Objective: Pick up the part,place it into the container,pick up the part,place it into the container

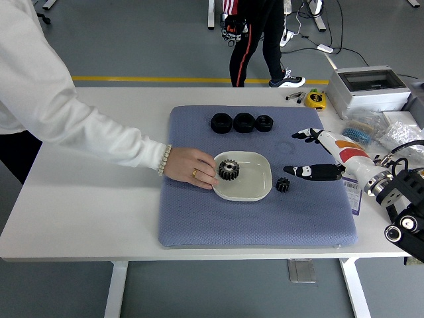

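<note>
Looking down from the head view, you see a blue-grey pad (199, 218) on the white table (93, 212). A pale dish (258, 189) sits mid-pad with a black gear (228, 169) lying in its left half. A person's hand (191, 168) in a white sleeve (86, 129) rests at the dish's left rim, fingertips just beside that gear; contact cannot be judged. A second, smaller gear (283, 185) lies on the pad just right of the dish, outside it.

Your right hand (317, 156) reaches in from the right edge, fingers spread wide and holding nothing. One dark finger (311, 172) stretches flat toward the small gear, its tip near but apart; another (305, 134) points up-left above it. Your left hand is out of view.

Three black parts (242, 122) stand in a row along the pad's far edge. A grey box (366, 88) and a yellow tape measure (316, 99) sit at the table's far right. Legs of another person (255, 40) show on the floor beyond.
</note>
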